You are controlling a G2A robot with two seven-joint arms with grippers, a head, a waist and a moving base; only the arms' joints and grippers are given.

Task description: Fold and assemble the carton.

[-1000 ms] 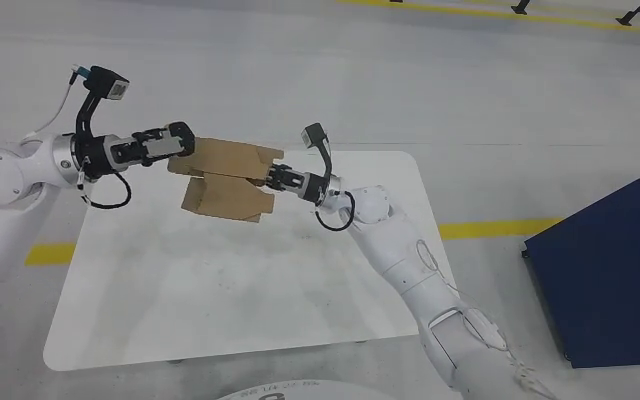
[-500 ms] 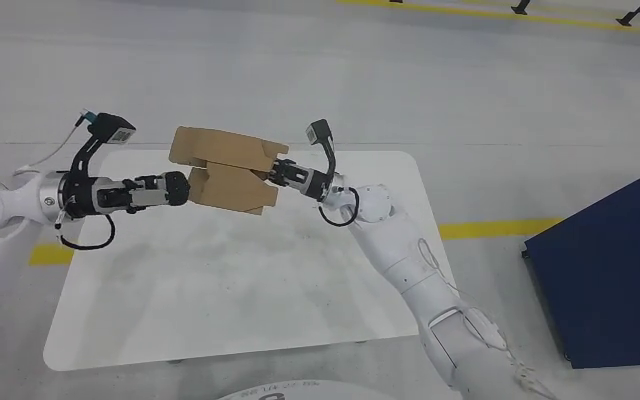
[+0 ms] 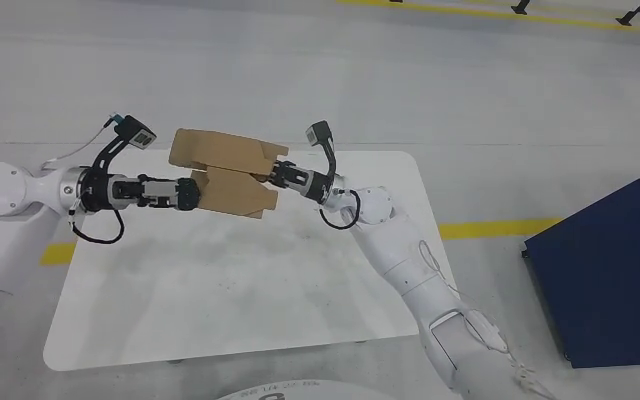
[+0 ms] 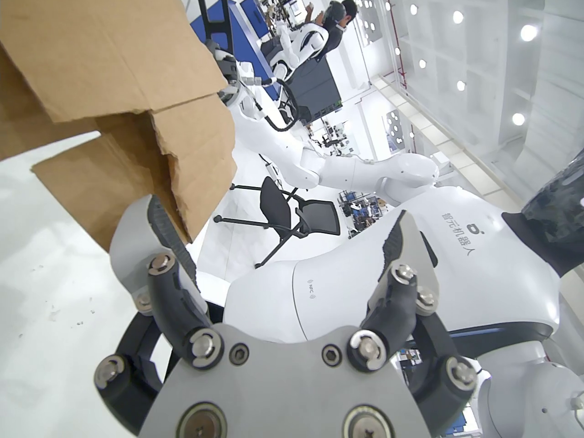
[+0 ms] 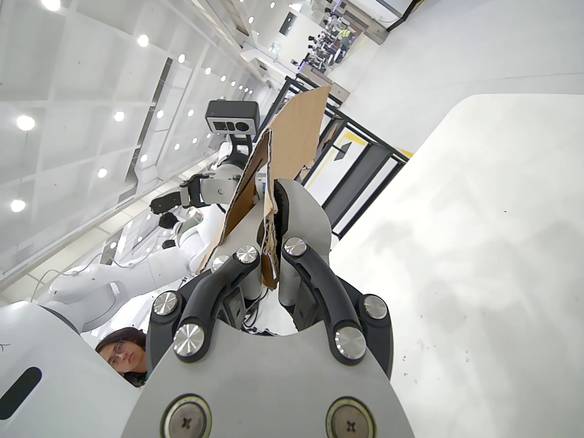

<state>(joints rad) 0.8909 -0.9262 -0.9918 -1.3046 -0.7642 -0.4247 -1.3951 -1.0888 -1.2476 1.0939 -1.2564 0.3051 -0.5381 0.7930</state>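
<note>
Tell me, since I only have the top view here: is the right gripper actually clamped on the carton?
Observer: Yes. In the right wrist view the right gripper is shut on an edge of the carton, with cardboard pinched in it.
Operator: And the left one?
Observer: The left gripper is open wide and grips nothing.
Operator: Is it touching the carton?
Observer: One fingertip sits right at a flap corner. I cannot confirm contact.

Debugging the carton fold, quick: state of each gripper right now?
Left gripper: open, one finger by the carton edge, not gripping.
Right gripper: closed on the carton.
</note>
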